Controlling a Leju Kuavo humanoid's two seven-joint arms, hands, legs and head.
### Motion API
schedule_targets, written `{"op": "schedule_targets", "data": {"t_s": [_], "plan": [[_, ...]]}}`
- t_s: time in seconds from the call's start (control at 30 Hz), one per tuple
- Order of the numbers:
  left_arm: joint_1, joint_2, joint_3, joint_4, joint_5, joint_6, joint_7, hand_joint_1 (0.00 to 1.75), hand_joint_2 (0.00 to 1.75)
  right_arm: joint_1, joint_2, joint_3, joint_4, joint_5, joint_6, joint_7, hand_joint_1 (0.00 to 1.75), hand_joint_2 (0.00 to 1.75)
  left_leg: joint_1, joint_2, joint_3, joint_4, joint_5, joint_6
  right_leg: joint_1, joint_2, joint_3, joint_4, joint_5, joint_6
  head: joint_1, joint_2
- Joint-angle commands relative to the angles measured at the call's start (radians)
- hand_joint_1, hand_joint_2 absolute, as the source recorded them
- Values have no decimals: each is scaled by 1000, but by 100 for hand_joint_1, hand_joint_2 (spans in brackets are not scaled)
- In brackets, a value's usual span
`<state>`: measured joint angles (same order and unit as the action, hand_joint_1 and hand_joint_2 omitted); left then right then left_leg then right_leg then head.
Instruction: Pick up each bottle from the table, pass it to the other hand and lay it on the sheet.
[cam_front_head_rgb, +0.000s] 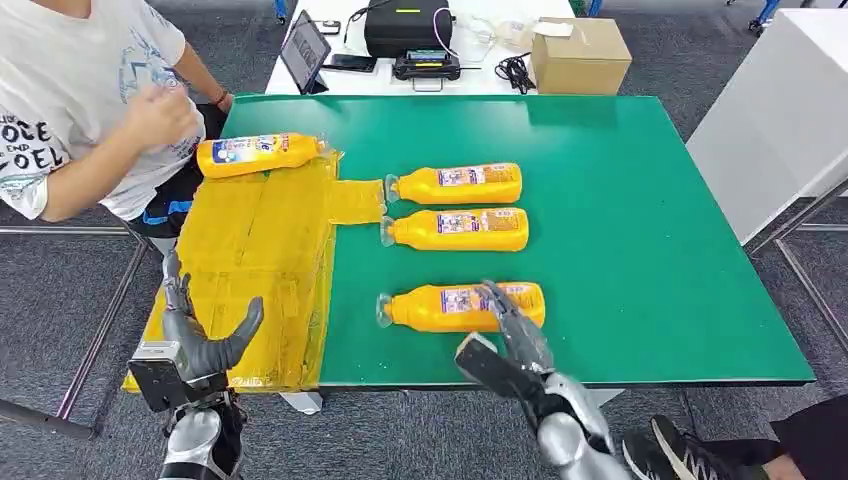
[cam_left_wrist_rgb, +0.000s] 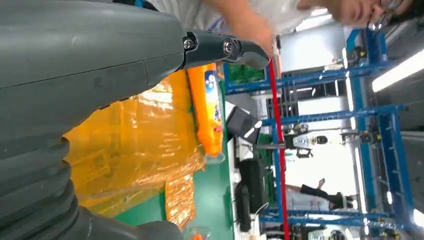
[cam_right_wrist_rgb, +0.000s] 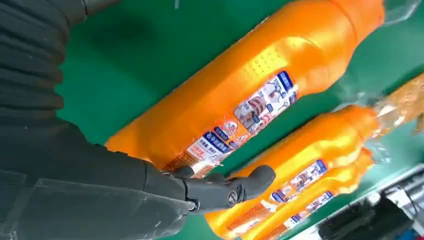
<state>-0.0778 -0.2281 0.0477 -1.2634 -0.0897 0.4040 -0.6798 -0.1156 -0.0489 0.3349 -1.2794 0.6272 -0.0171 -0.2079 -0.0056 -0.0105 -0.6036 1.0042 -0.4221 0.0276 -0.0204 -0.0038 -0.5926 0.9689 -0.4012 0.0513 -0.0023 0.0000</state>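
Three orange bottles lie on the green table (cam_front_head_rgb: 640, 250), caps toward the yellow sheet (cam_front_head_rgb: 260, 270): a far bottle (cam_front_head_rgb: 455, 184), a middle bottle (cam_front_head_rgb: 457, 229) and a near bottle (cam_front_head_rgb: 440, 308). A fourth bottle (cam_front_head_rgb: 260, 155) lies on the sheet's far end. My right hand (cam_front_head_rgb: 505, 335) is over the near bottle's base end, fingers spread across it and thumb on the near side, not closed. The right wrist view shows the near bottle (cam_right_wrist_rgb: 240, 95) under a finger (cam_right_wrist_rgb: 225, 187). My left hand (cam_front_head_rgb: 200, 335) is open above the sheet's near edge, holding nothing; the left wrist view shows the hand (cam_left_wrist_rgb: 75, 75) and the sheet's bottle (cam_left_wrist_rgb: 207, 110).
A person (cam_front_head_rgb: 80, 100) sits at the table's far left corner with a hand raised near the sheet's bottle. Behind the green table a white table (cam_front_head_rgb: 300, 80) carries a tablet, a black case and a cardboard box (cam_front_head_rgb: 580, 55). A shoe (cam_front_head_rgb: 680, 450) is at bottom right.
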Motion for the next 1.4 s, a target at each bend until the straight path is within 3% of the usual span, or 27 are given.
{"op": "schedule_targets", "data": {"t_s": [0.03,0.33,1.27,1.4], "plan": [[-52,3,-15,121,-6,-10,-18,0,175,-191,-90,59,270,10,32,28,0,175,1,-1,3,-1,0,-1,1,-1,4,-2,0,-2,0,0],[-58,6,-18,133,-1,-10,-18,0,175,-251,-116,121,227,19,43,37,0,175,1,1,2,0,0,-1,1,0,2,0,0,-1,0,0],[-64,-1,-26,165,-2,-33,-18,0,175,-280,-148,128,154,2,-5,17,0,175,0,1,0,0,0,-1,0,0,1,1,0,-1,0,0],[-69,-2,-22,178,3,-42,-18,0,175,-336,-160,136,196,21,15,38,0,175,0,2,1,1,0,-1,1,1,1,1,0,-2,0,0]]}}
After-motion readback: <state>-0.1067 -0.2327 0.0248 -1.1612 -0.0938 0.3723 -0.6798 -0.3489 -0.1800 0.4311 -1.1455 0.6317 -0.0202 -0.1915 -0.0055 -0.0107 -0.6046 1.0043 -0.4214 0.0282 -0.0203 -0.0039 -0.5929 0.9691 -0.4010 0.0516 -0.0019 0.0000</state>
